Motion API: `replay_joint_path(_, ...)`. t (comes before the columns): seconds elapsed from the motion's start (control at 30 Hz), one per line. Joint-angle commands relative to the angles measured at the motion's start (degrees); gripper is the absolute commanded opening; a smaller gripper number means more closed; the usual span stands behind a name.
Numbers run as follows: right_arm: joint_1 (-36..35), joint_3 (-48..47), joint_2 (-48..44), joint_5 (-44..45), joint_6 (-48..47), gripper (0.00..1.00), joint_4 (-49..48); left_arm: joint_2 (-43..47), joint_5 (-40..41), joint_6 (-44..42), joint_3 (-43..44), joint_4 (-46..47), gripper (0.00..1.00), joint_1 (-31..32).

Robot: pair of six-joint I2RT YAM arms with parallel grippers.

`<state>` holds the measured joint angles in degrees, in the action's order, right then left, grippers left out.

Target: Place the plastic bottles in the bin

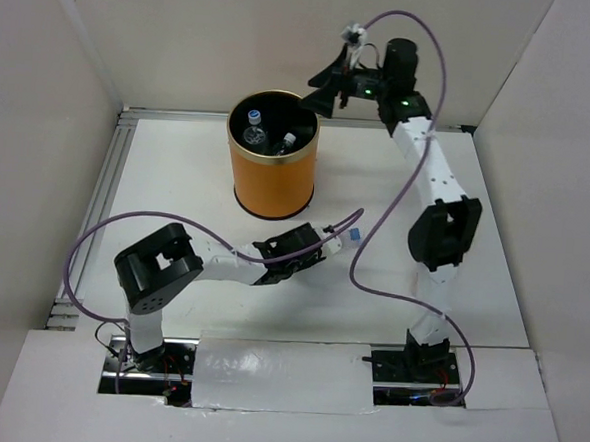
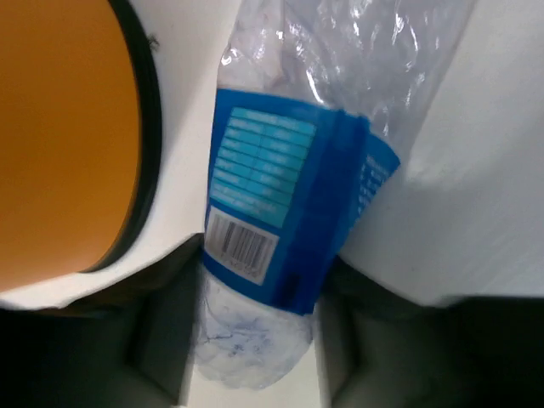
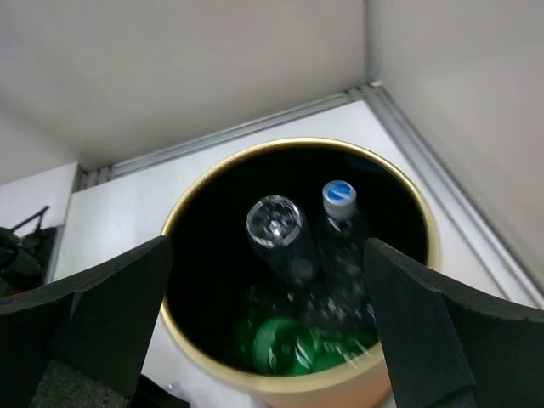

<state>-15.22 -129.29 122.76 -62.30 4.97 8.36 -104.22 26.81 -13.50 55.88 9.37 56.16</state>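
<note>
Blue-labelled bottle point(image 2: 280, 221) came first, filling the left wrist view. It lay on the table point(image 1: 177, 184) just near and to the right of the bin point(image 1: 273, 175). Its crumpled clear body ran away from the left gripper point(image 1: 329, 241), and its base was tucked between the two fingers point(image 2: 161, 357). Both fingers sat close against its sides, but I could not tell whether they had bitten or only bracketed it.

At the far side, the right gripper point(image 3: 268, 255) hung above the bin, fingers spread wide with nothing between them. Down in the black inside stood a blue-capped bottle point(image 3: 340, 194), a clear one point(image 3: 272, 223) seen end-on, and a green one point(image 3: 289, 344) low at the near side.

By my reading the left arm was on the pick-up, and this was the only bottle I could see outside the bin. The next move called for a sure squeeze on thin, already dented plastic that might buckle or slip. Then it needed a lift high enough to clear the tall gold rim right alongside. With the right arm over the opening, the two arms looked likely to crowd each other unless it drew away.
</note>
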Motion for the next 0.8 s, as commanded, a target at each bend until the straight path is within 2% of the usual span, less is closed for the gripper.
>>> replay_joint_path(0.0, 5.1, 6.4, -10.94, -2.91, -5.48, 1.0, 4.37, -2.12, -2.81, -0.14, 1.16, -1.19, 0.5, -0.7)
replay_joint_path(0.03, 7.2, 10.6, -12.79, -2.91, -7.24, 0.97, 8.13, -1.6, -2.81, 0.48, 0.55, -1.19, 0.22, -0.09)
replay_joint_path(0.07, 8.27, 12.3, -16.29, -2.91, -9.95, 0.93, 11.12, -0.55, -2.81, 1.1, 0.55, -0.58, 0.13, -0.09)
replay_joint_path(0.13, 11.25, 17.72, -19.73, 1.47, -20.76, 0.82, 17.89, 3.47, -1.5, 2.68, 0.02, -1.45, 0.01, 1.49)
replay_joint_path(0.17, 12.49, 20.28, -23.41, 3.31, -23.4, 0.62, 22.01, 5.33, -0.89, 3.21, 0.02, -1.98, 0.0, 2.89)
replay_joint_path(0.2, 13.89, 23.18, -25.36, 7.85, -27.17, 0.55, 23.53, 7.44, -0.88, 4.26, 0.02, -2.59, 0.0, 3.51)
replay_joint_path(0.23, 16.69, 29.48, -27.2, 10.33, -27.9, 0.52, 24.33, 12.42, -0.88, 4.96, 0.63, -3.12, 0.0, 4.13)
replay_joint_path(0.27, 18.54, 32.58, -29.05, 12.71, -27.91, 0.54, 24.33, 14.99, -0.88, 5.75, 1.94, -3.73, 0.0, 4.83)
replay_joint_path(0.33, 21.89, 39.86, -33.8, 19.28, -27.91, 1.0, 26.35, 19.65, -1.85, 8.12, 4.14, -5.76, 0.0, 4.83)
replay_joint_path(0.37, 25.21, 41.82, -35.12, 20.8, -27.91, 1.0, 26.97, 23.85, -2.54, 8.92, 6.59, -5.76, 0.0, 4.83)
replay_joint_path(0.47, 31.37, 48.58, -41.17, 22.66, -29.66, 1.0, 31.79, 28.45, -0.71, 8.93, 11.77, -3.31, 0.0, 4.23)
replay_joint_path(0.57, 34.55, 52.2, -42.52, 25.03, -30.64, 1.0, 36.01, 28.46, 4.9, 10.41, 15.57, 0.91, 0.0, 1.94)
replay_joint_path(0.6, 35.26, 53.0, -43.21, 25.65, -30.64, 0.98, 38.29, 27.94, 7.27, 10.94, 17.75, 1.79, 0.0, -0.68)
replay_joint_path(0.63, 36.05, 53.79, -43.22, 26.52, -29.94, 0.94, 39.35, 25.59, 11.47, 10.95, 18.99, 1.8, 0.0, -2.18)
replay_joint_path(0.67, 37.36, 55.19, -43.22, 27.31, -29.41, 0.84, 40.15, 23.91, 13.43, 12.78, 20.4, 0.93, 0.0, -3.85)
replay_joint_path(0.7, 38.07, 55.72, -43.22, 28.45, -28.62, 0.79, 41.55, 19.8, 14.93, 16.19, 24.15, -4.56, 0.0, -7.69)
replay_joint_path(0.77, 40.08, 56.34, -43.22, 28.99, -28.09, 0.71, 43.05, 15.48, 16.43, 18.83, 27.95, -8.27, 0.0, -11.23)
